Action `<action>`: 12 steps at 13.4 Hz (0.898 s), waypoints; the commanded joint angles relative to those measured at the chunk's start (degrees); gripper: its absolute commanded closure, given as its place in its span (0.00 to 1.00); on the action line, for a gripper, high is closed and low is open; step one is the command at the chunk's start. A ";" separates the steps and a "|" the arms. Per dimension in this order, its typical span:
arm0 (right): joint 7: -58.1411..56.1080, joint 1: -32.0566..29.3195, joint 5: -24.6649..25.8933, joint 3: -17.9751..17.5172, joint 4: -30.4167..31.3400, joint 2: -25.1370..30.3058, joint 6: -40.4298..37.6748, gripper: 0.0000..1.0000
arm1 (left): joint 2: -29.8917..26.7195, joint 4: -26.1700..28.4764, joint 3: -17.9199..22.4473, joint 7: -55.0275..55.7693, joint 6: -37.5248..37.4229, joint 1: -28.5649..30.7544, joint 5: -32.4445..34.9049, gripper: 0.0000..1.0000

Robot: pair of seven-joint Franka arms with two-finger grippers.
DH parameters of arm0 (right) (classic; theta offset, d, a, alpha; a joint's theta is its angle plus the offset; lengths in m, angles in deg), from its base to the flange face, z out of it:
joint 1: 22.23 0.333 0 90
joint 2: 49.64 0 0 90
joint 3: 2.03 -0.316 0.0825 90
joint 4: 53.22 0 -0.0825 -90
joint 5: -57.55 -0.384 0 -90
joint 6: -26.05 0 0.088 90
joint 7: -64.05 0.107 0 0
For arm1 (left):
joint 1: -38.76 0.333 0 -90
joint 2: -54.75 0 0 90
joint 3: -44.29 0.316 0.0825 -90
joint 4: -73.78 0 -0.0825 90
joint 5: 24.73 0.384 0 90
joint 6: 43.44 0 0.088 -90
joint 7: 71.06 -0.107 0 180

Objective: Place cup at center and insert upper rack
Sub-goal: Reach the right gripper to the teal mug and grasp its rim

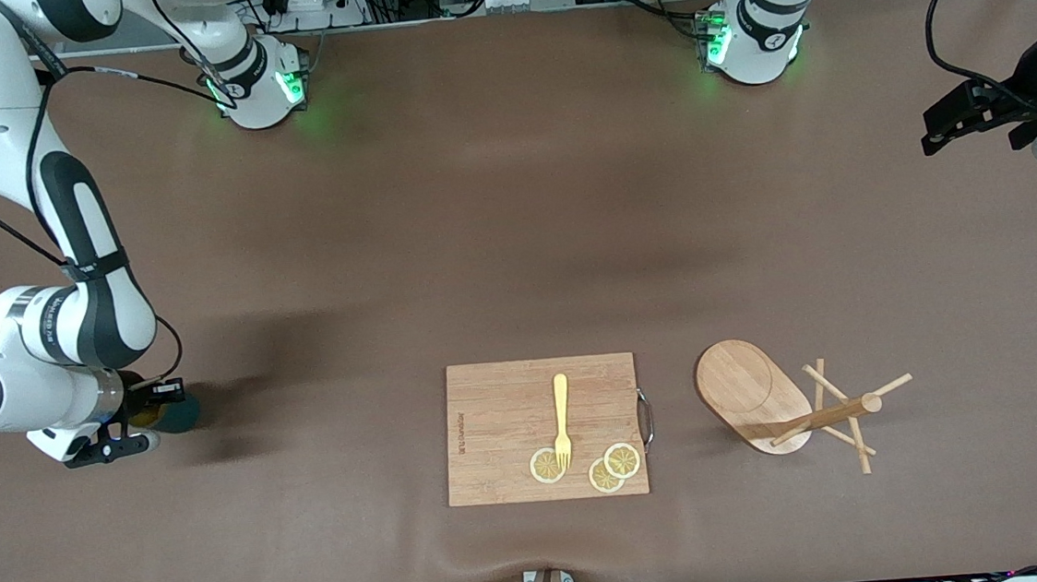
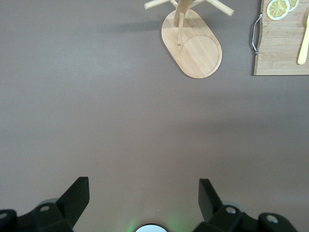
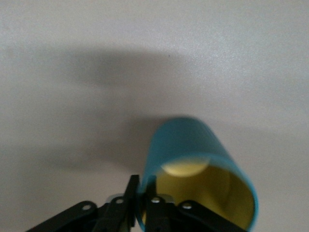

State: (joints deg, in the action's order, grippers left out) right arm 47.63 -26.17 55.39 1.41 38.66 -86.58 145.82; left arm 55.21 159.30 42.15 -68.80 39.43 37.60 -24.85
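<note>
My right gripper (image 3: 140, 203) is clamped on the rim of the cup (image 3: 200, 169) at the right arm's end of the table. My left gripper (image 2: 144, 203) waits with fingers wide apart. The rack (image 1: 791, 404) stands upright beside the cutting board (image 1: 502, 431).

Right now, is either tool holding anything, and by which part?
The right tool pinches the teal cup by its rim wall. The left tool is open, holding nothing.
</note>
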 commanded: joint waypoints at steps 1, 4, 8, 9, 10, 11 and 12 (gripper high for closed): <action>-0.81 0.16 -0.83 -0.37 -0.82 0.20 -1.72 1.00 | 0.42 -0.96 -0.24 0.28 0.01 0.55 -1.11 0.00; 1.02 1.65 -1.09 -2.38 -2.48 2.31 -6.54 1.00 | 0.42 -0.96 -0.24 0.19 0.01 0.55 -1.11 0.00; 2.53 7.70 -1.09 -4.50 -2.49 6.17 -7.78 1.00 | 0.42 -1.05 -0.24 0.28 0.01 0.55 -1.11 0.00; 3.14 9.72 -1.09 -4.50 -2.49 6.88 -8.84 1.00 | 0.42 -1.14 -0.24 0.28 0.01 0.55 -1.20 0.00; 4.53 11.92 -1.09 -4.50 -2.49 7.41 -9.89 1.00 | 0.42 -1.14 -0.24 0.28 0.01 0.55 -1.20 0.00; 6.64 14.29 -1.09 -4.50 -2.49 7.76 -11.12 1.00 | 0.42 -1.14 -0.24 0.19 0.09 0.55 -1.11 0.00; 8.57 16.75 -1.09 -4.50 -2.58 8.03 -11.48 1.00 | 0.42 -1.14 -0.24 0.19 0.18 0.64 -1.20 0.00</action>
State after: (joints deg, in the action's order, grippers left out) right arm 53.18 -13.07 55.00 -3.62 35.43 -79.97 135.62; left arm 55.21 159.28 42.16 -68.80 39.55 37.65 -24.85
